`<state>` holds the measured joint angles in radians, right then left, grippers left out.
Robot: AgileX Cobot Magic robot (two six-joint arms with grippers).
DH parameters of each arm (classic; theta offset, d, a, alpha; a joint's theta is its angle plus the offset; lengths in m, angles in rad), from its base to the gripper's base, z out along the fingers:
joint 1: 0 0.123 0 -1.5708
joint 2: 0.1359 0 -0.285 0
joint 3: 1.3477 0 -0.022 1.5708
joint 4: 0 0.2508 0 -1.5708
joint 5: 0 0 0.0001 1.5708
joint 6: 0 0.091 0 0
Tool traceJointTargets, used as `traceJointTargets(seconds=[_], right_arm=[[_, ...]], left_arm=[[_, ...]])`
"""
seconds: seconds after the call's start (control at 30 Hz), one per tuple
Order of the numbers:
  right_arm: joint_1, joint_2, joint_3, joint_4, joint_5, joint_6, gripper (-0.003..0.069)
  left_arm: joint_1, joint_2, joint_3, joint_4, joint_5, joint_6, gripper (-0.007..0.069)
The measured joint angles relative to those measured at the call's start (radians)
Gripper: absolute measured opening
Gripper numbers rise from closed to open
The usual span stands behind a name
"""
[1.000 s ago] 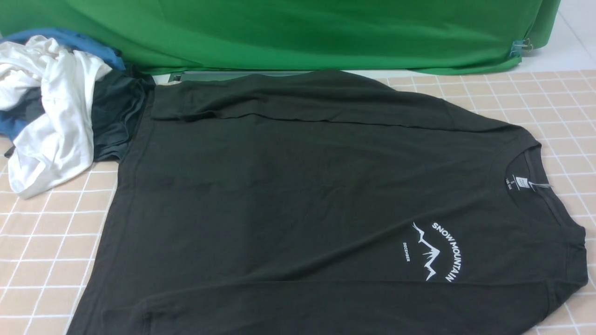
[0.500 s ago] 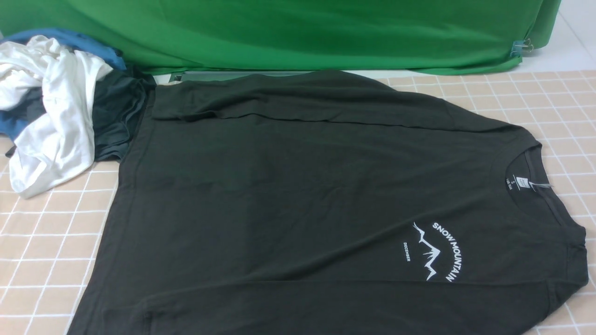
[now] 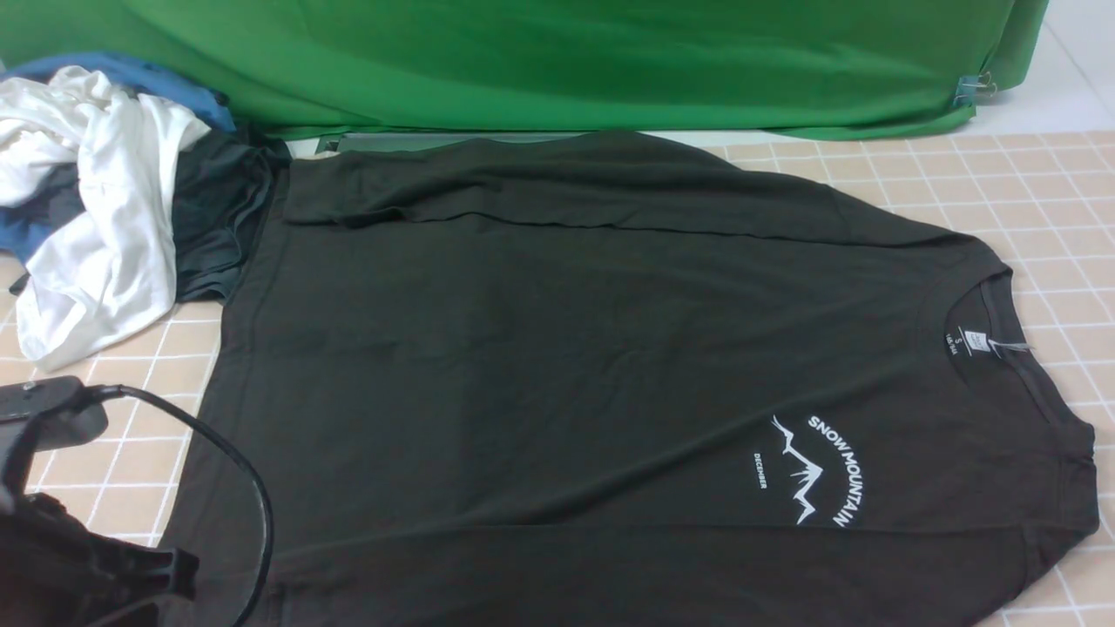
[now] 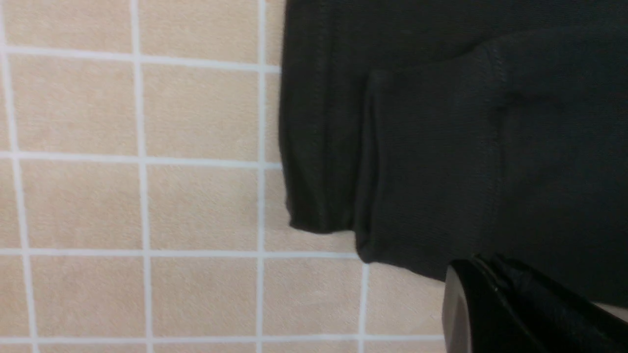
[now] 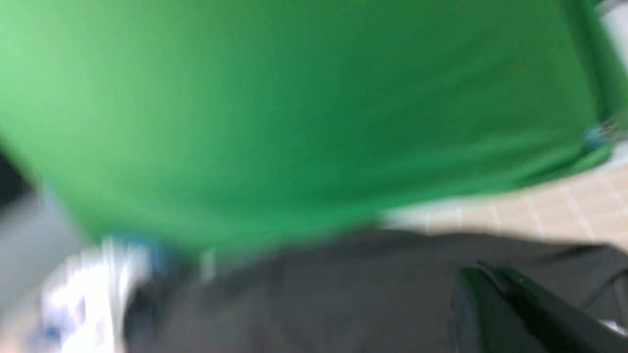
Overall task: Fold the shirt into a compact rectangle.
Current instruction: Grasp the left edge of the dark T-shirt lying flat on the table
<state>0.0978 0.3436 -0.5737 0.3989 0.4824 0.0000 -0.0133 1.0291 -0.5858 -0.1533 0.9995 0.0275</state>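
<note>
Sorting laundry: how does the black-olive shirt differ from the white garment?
The black-olive shirt lies spread flat, sleeves folded in; the white garment is crumpled in a heap. The shirt is dark with a white mountain print; the white garment shows none. Both lie on the checked tablecloth.

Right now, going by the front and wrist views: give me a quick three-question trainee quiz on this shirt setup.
1. True or false: the shirt lies with its SNOW MOUNTAIN print facing up.
2. The neck label sits toward the robot's: A left, B right, C middle.
3. Which arm shows in the front view?
Key: 1 true; 2 B; 3 the left arm.
</note>
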Motion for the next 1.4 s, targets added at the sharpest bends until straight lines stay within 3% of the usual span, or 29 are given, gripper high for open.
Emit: traceJointTargets(seconds=[0.13, 0.27, 0.57, 0.73, 1.0, 1.13, 1.23, 1.4], right_arm=[[0.026, 0.245, -0.207, 0.000, 0.253, -0.152, 0.0040], [0.028, 0.365, -0.248, 0.042, 0.335, -0.242, 0.0040], [0.028, 0.414, -0.245, 0.071, 0.333, -0.290, 0.0039], [0.028, 0.415, -0.245, 0.072, 0.312, -0.293, 0.0039], [0.028, 0.416, -0.245, 0.073, 0.291, -0.293, 0.0039], [0.028, 0.416, -0.245, 0.073, 0.289, -0.293, 0.0038], [0.028, 0.417, -0.245, 0.073, 0.288, -0.293, 0.0038], [0.028, 0.417, -0.245, 0.073, 0.286, -0.293, 0.0039]], left_arm=[[0.000, 0.127, 0.000, 0.001, -0.072, 0.089, 0.0020], [0.000, 0.226, 0.000, -0.016, -0.128, 0.156, 0.0050], [-0.002, 0.357, 0.000, 0.023, -0.322, 0.191, 0.0363], [-0.002, 0.414, 0.000, -0.017, -0.346, 0.283, 0.0416], [-0.002, 0.451, -0.006, -0.047, -0.346, 0.350, 0.0325], [-0.002, 0.456, -0.008, -0.084, -0.343, 0.392, 0.0216], [-0.002, 0.456, -0.008, -0.122, -0.319, 0.407, 0.0078], [-0.002, 0.419, -0.005, -0.125, -0.266, 0.407, 0.0034]])
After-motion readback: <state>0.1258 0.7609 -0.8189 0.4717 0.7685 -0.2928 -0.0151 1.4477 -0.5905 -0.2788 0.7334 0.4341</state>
